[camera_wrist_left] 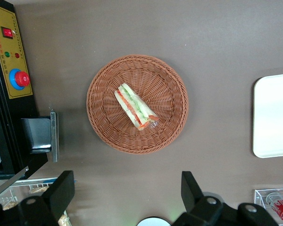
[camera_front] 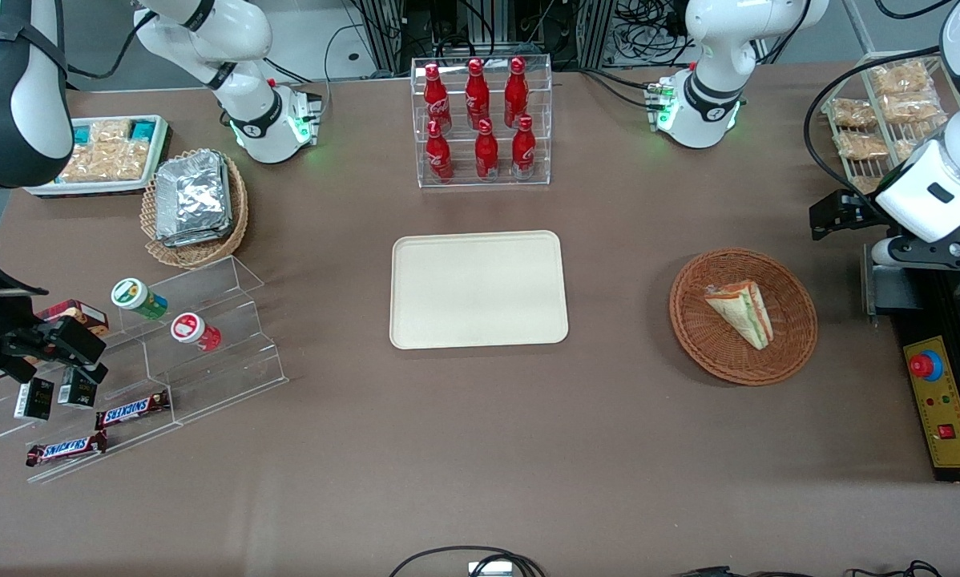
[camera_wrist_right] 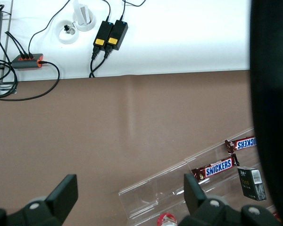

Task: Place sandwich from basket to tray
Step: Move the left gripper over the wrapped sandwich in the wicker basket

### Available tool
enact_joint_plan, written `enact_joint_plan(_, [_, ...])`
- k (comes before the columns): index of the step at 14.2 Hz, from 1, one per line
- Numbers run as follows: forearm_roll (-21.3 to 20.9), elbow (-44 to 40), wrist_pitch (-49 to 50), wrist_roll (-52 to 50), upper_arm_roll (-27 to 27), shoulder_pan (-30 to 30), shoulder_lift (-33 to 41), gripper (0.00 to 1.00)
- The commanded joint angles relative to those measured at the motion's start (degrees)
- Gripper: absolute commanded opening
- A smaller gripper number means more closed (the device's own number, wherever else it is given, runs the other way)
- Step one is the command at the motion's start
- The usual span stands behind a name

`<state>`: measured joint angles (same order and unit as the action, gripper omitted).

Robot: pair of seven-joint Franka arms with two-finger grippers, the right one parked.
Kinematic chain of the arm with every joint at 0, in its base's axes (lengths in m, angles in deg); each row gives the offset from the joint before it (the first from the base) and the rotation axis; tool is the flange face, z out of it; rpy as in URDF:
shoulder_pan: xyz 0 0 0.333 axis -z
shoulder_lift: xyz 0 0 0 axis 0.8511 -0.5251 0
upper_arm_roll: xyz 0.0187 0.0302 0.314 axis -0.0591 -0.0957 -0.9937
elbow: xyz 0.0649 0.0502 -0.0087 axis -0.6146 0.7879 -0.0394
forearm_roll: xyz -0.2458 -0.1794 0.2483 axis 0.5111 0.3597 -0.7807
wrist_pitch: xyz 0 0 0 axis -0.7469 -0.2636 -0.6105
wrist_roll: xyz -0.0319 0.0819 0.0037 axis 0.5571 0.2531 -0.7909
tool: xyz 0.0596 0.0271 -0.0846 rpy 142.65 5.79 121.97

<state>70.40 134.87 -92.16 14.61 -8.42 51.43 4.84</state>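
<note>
from the front camera, the sandwich (camera_front: 741,310) lies inside the reddish-brown basket (camera_front: 792,340), toward the working arm's end of the table. it is a pale wedge with green and red-orange layers, resting on the basket's woven floor with its narrow tip pointing nearer to the front camera. the cream tray (camera_front: 478,289) sits flat at the middle of the table, well apart from the basket, with nothing on it. farther from the camera than the tray stands a clear rack of red bottles (camera_front: 480,120). my gripper (camera_front: 839,210) hangs above the table at the working arm's end, beside the basket and not touching it, near a black box with a yellow control panel (camera_front: 946,409).

on my own wrist camera, i look straight down on the basket (camera_wrist_left: 170,127), round and whole, with the sandwich (camera_wrist_left: 134,106) lying across its middle, clear wrap glinting at one end. my fingers (camera_wrist_left: 61,193) are spread wide apart and hold nothing, and my gripper (camera_wrist_left: 127,195) is over bare brown cloth just beside the basket's rim. an edge of the tray (camera_wrist_left: 273,115) shows, apart from the basket.

through the parked arm's wrist camera, snickers bars (camera_wrist_right: 219,168), a small black box and a red-and-white container on a clear stand show; none of the task's things appear.
</note>
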Motion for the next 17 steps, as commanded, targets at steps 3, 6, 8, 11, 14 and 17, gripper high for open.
enact_joint_plan(3, [-0.3, -0.6, 1.1, -1.4, 0.1, -0.2, -0.1, 1.00])
enact_joint_plan(6, [-0.6, 1.1, -0.1, -3.2, 0.1, -1.6, -0.9, 1.00])
enact_joint_plan(8, [-0.9, 6.3, -4.8, -4.9, 0.0, -1.7, -0.5, 1.00])
enact_joint_plan(11, [-1.0, 15.2, -14.0, -10.3, 0.0, -2.5, 0.0, 1.00])
enact_joint_plan(14, [-1.0, 22.5, -23.0, -16.7, -0.1, -3.0, 0.0, 1.00])
enact_joint_plan(17, [-1.0, 28.9, -31.5, -21.8, -0.1, -3.0, -0.1, 1.00])
